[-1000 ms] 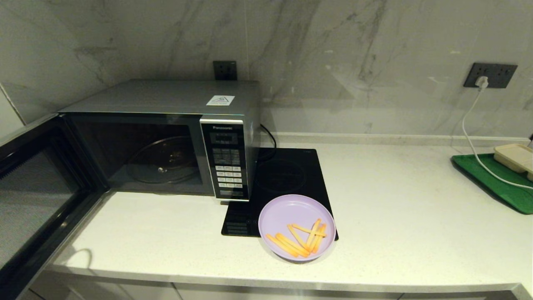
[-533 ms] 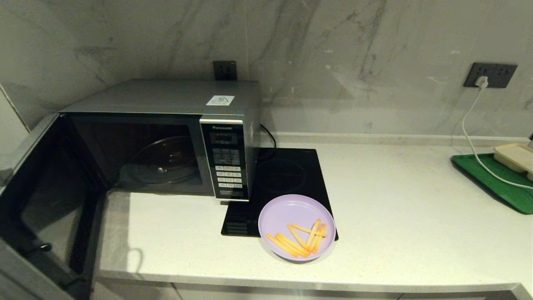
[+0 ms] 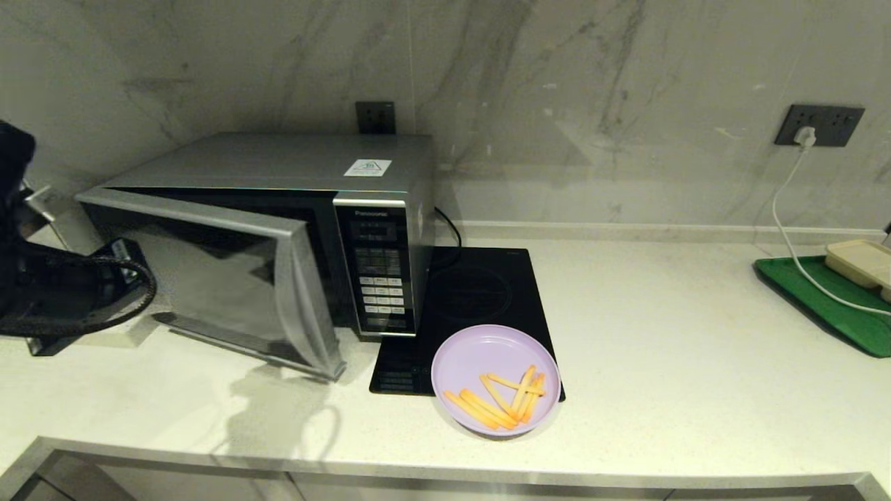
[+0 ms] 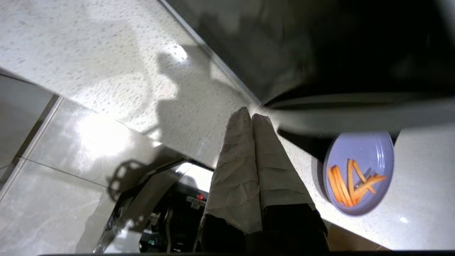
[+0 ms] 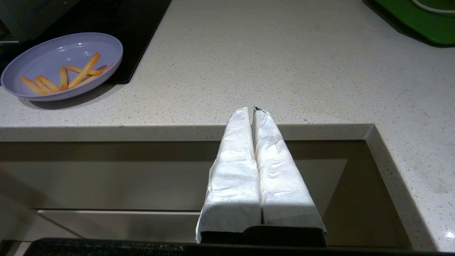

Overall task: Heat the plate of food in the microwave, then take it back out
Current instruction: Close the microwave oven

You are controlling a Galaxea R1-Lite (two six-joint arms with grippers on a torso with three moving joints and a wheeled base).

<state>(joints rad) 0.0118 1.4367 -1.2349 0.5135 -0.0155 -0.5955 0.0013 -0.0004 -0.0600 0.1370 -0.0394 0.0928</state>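
Note:
The silver-grey Panasonic microwave (image 3: 278, 163) stands at the back left of the counter, its dark glass door (image 3: 230, 285) about half way shut and blurred. The lilac plate (image 3: 487, 358) with orange-yellow fry sticks (image 3: 501, 402) rests on the counter, overlapping the front right corner of the hob. My left arm (image 3: 42, 292) is at the far left, beside the door's hinge side. My left gripper (image 4: 251, 115) is shut and empty, close to the door's lower edge (image 4: 355, 117), with the plate (image 4: 369, 149) beyond. My right gripper (image 5: 251, 110) is shut and empty, low before the counter's front edge, right of the plate (image 5: 60, 53).
A black glass induction hob (image 3: 480, 292) lies right of the microwave. At the far right a green tray (image 3: 828, 306) carries a beige rectangular tray (image 3: 863, 261). A white cable (image 3: 786, 209) runs across it from the wall socket (image 3: 820, 125).
The microwave door has swung from wide open to about half shut. My left arm has come into the head view at the far left. The plate has not moved.

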